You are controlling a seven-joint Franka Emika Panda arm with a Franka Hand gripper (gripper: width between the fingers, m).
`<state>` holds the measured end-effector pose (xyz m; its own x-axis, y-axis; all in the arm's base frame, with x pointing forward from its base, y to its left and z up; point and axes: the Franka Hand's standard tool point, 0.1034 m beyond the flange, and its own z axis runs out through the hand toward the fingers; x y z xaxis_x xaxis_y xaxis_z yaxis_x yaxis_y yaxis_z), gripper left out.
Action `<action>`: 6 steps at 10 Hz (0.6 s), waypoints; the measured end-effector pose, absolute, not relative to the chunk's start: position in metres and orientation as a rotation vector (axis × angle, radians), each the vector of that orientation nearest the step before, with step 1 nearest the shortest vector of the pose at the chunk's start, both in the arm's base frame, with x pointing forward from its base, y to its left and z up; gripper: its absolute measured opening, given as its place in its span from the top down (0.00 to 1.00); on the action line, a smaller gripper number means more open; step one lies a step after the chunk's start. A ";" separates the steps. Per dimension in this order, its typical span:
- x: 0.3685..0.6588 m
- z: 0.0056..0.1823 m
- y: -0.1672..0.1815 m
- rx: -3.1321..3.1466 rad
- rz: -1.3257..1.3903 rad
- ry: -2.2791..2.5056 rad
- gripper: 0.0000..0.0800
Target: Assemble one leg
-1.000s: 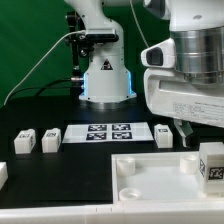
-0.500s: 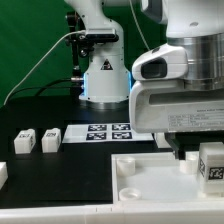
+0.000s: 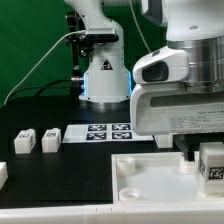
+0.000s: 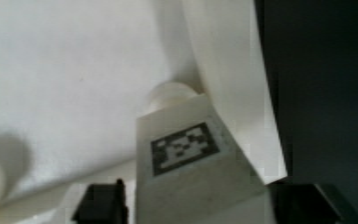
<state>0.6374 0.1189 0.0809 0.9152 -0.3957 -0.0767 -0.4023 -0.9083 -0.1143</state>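
Note:
In the wrist view a white leg (image 4: 190, 150) with a black-and-white tag lies between my gripper's (image 4: 202, 205) two black fingers (image 4: 101, 200). The jaws stand wide, one on each side of it, with no clear squeeze. A white tray-like piece (image 4: 69, 80) lies beyond it. In the exterior view the gripper (image 3: 185, 150) is low at the far edge of the tray-like piece (image 3: 160, 165), and that leg is in plain view. It stands at the exterior view's right. Two legs (image 3: 25, 141) (image 3: 50, 139) stand at its left.
The marker board (image 3: 100, 132) lies on the black table behind the tray-like piece. Part of a further leg (image 3: 3, 172) shows at the exterior view's left edge. The robot's base (image 3: 105, 75) stands at the back.
The hand has turned, covering the leg that stood beside the marker board. Little movement in the last half second.

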 end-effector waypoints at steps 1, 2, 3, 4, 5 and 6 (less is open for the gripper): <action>0.637 0.080 0.117 -2.928 0.088 0.725 0.54; 0.637 0.080 0.116 -2.883 0.099 0.902 0.62; 0.636 0.080 0.116 -2.846 0.107 1.022 0.62; 0.636 0.080 0.116 -2.787 0.116 1.170 0.62; 0.637 0.079 0.114 -2.671 0.123 1.410 0.62; 0.636 0.079 0.115 -2.569 0.126 1.585 0.62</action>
